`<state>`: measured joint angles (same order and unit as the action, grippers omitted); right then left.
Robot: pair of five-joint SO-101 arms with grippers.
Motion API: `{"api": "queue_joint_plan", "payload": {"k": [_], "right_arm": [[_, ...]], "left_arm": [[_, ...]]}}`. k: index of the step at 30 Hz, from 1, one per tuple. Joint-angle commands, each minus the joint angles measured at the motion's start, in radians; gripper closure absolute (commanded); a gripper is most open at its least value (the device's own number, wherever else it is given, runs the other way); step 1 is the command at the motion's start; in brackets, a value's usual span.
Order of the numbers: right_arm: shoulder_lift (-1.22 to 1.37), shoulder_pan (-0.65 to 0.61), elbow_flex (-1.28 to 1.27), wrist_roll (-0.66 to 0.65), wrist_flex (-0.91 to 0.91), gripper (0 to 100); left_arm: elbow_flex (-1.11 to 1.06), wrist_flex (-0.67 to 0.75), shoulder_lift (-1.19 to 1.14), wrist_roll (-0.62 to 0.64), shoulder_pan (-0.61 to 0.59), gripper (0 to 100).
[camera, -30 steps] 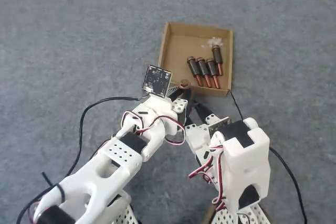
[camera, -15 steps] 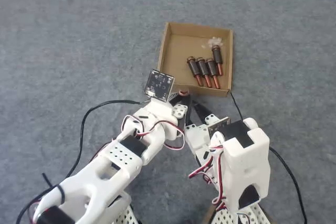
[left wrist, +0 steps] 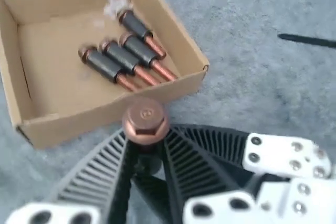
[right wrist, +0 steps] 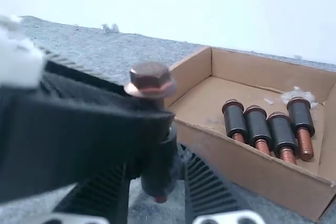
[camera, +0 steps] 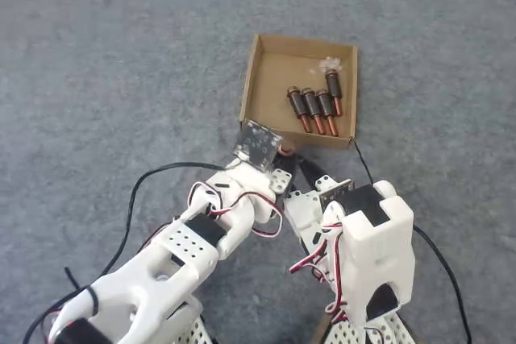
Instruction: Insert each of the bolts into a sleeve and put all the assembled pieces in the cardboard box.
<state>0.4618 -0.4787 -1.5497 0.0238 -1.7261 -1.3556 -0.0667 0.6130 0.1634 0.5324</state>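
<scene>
A copper bolt stands upright just in front of the cardboard box, its head showing between the two arms. My left gripper is shut on the bolt just under the head. The black sleeve sits around the shank, with a copper tip poking out below. My right gripper is shut on this sleeve from underneath. Several assembled bolt-and-sleeve pieces lie side by side inside the box.
The box's near wall is a short way beyond the held bolt. A bit of white fluff lies in the box's far corner. Black cables trail over the grey carpet beside the arms.
The left arm has moved right and toward the right gripper, bringing the bolt down and nearer to it. The right arm has stayed put.
</scene>
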Motion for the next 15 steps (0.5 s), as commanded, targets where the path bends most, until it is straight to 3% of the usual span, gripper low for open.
{"api": "queue_joint_plan", "payload": {"k": [1, 6, 12, 15], "right_arm": [[-0.002, 0.054, 0.017, -0.011, -0.016, 99.2], [-0.002, 0.058, 0.025, -0.011, -0.016, 99.2], [-0.002, 0.059, 0.026, -0.011, -0.016, 99.2], [-0.002, 0.059, 0.028, -0.011, -0.016, 99.2]], "left_arm": [[-0.01, -0.011, 0.015, -0.092, -0.006, 99], [-0.01, -0.015, 0.015, -0.089, -0.006, 96], [-0.025, -0.017, 0.015, -0.043, -0.009, 77], [-0.025, -0.017, 0.021, -0.037, -0.011, 74]]}}
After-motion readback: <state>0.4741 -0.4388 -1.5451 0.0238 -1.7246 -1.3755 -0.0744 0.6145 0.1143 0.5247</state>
